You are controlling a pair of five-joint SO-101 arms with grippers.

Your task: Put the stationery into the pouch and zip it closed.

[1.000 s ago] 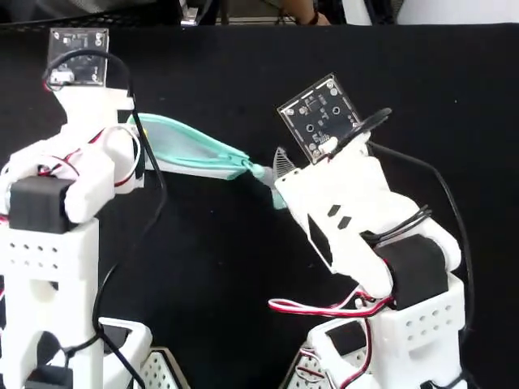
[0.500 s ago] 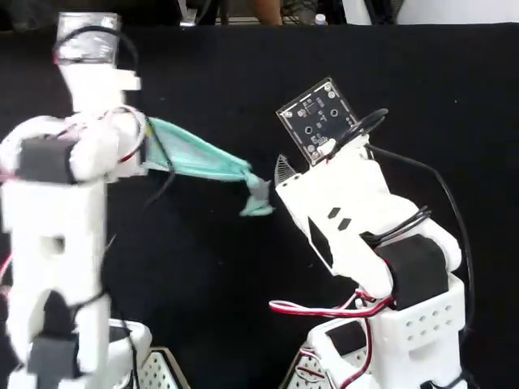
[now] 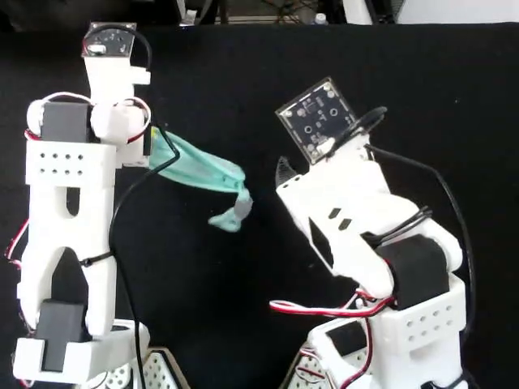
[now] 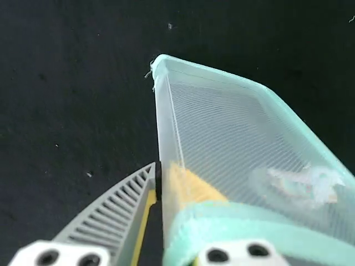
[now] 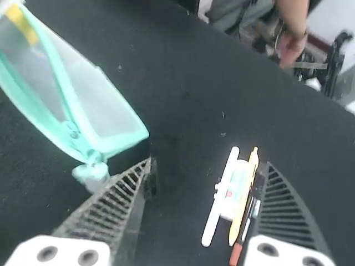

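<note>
A teal mesh pouch (image 3: pixel 199 168) hangs in the air from my left gripper (image 3: pixel 151 146), which is shut on one end of it. Its zip end and pull tab (image 3: pixel 233 212) droop free, just left of my right gripper (image 3: pixel 284 173). Through the mesh (image 4: pixel 233 144) I see my own yellow finger pad, and a pale item (image 4: pixel 302 180) inside. My right gripper (image 5: pixel 208 166) is open above the black table. A bundle of pens (image 5: pixel 236 194), white, yellow and red-brown, lies on the table below its fingers (image 5: pixel 113 202). The pouch (image 5: pixel 61 94) hangs off to one side, apart from them.
Black cloth (image 3: pixel 405 89) covers the whole table. The two arm bases (image 3: pixel 73 348) stand at the near edge.
The left arm sank a little and swung upright, lowering the pouch. The zip end came away from the right gripper and now dangles free. The right arm stayed put.
</note>
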